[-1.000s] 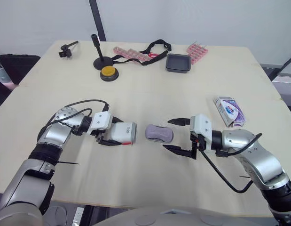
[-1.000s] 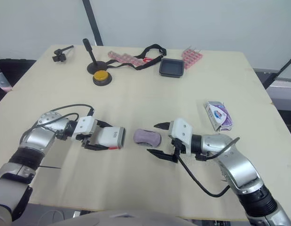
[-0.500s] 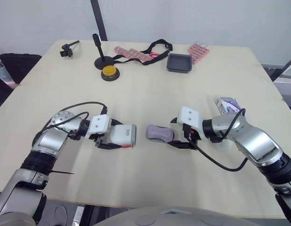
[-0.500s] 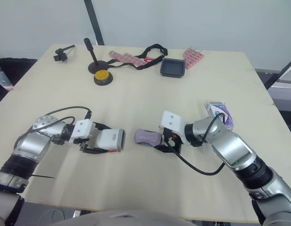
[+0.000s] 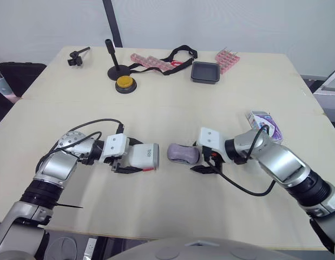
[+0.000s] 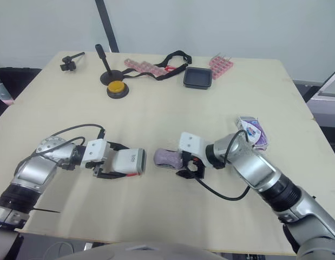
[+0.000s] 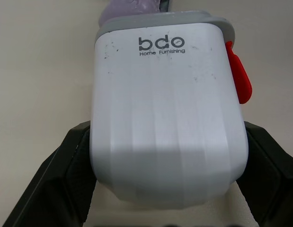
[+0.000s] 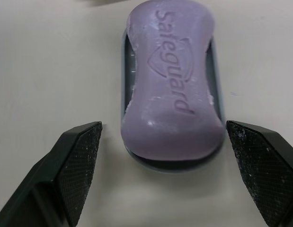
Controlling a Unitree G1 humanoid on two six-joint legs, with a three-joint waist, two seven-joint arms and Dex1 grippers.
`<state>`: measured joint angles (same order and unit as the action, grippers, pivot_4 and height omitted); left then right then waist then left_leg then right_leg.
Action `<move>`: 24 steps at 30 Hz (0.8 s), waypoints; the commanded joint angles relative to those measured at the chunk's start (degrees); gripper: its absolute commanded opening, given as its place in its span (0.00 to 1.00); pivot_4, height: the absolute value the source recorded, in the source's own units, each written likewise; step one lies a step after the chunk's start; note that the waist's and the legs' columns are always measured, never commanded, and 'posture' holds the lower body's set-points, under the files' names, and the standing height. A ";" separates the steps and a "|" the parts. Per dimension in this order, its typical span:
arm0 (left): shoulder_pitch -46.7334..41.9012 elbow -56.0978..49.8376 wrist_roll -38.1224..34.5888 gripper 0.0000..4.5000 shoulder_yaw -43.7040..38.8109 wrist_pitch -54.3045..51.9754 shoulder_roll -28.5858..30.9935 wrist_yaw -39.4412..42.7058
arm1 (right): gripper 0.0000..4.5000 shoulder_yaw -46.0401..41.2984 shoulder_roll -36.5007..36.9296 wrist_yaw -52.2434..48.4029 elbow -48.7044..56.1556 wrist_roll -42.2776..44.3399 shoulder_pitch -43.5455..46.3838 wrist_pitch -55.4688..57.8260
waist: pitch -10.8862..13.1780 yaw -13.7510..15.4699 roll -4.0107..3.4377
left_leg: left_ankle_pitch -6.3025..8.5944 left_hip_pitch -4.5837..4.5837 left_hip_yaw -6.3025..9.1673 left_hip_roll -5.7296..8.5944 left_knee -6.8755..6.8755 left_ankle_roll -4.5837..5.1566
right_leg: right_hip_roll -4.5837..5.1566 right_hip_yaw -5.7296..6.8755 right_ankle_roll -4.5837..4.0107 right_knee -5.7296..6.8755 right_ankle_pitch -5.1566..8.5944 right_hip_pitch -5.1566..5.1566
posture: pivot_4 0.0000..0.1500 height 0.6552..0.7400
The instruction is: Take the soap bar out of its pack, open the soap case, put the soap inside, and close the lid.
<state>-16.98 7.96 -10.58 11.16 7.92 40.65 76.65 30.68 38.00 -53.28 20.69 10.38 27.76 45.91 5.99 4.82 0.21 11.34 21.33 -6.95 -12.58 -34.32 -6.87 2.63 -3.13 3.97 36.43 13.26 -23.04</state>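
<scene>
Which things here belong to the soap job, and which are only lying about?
Job: purple soap bar; white soap case; soap pack.
Lying about: yellow button; black tray; pink strips; black stand.

Yellow button (image 5: 125,82), black tray (image 5: 205,72)

The soap bar (image 8: 172,80) is pale purple, its tray (image 8: 171,164) grey; the case lid (image 7: 167,123) is white with a red tab (image 7: 240,75).

Soap (image 5: 183,153) on case tray (image 8: 171,164) (mid-table); lid (image 5: 143,156) just left, pack (image 5: 267,122) well right.
</scene>
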 commanded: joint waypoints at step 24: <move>-0.85 0.84 0.08 0.77 -1.29 1.29 0.89 -0.66 | 0.56 0.21 -2.83 3.12 -2.79 -4.13 2.11 1.19 | -0.01 -0.18 0.01 | -0.02 -0.07 0.00 0.00 0.00 -0.03 | -0.01 -0.03 0.00 0.07 0.00 0.02 | 1.00 0.99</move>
<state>-17.05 8.79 -10.44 11.16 8.19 40.65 76.13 31.54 34.51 -51.12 18.40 7.86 29.72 46.70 5.98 4.64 0.22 11.32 21.25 -6.96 -12.58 -34.32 -6.90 2.62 -3.16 3.97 36.50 13.26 -23.02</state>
